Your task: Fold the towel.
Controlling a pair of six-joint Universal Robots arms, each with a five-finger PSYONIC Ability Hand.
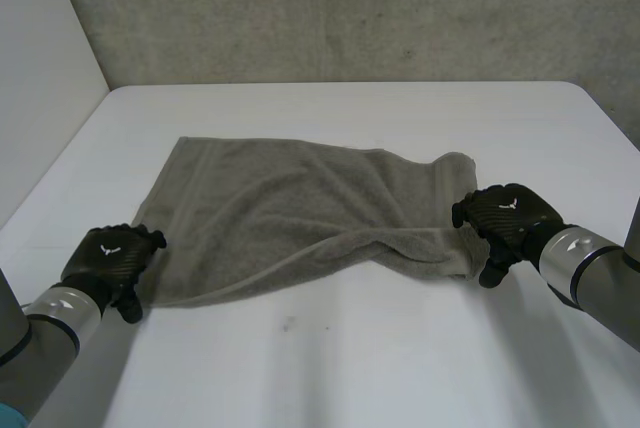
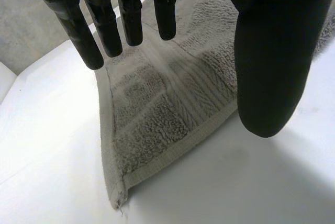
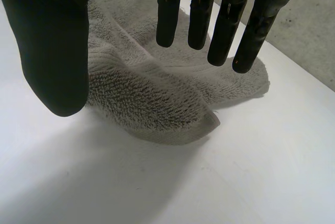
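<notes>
Fingers [image 2: 131,20] of the left hand [image 1: 110,258]: straight, a little apart from one another and set well off from the thumb [image 2: 272,51], holding nothing. They hang over the near left corner of the towel [image 2: 167,109], which lies flat under them. Fingers [image 3: 201,14] of the right hand [image 1: 505,218]: likewise straight and parted from the thumb, empty, poised over the towel's right end, where the cloth is rumpled and doubled onto itself rather than flat.

The grey towel lies mid-table [image 1: 350,358], its long axis running from one hand to the other. Each hand is thus nearest its own short edge, and the far long edge lies away from both — a fold would likely start with a pinch at each near corner, the bunched right end being the less certain hold.
</notes>
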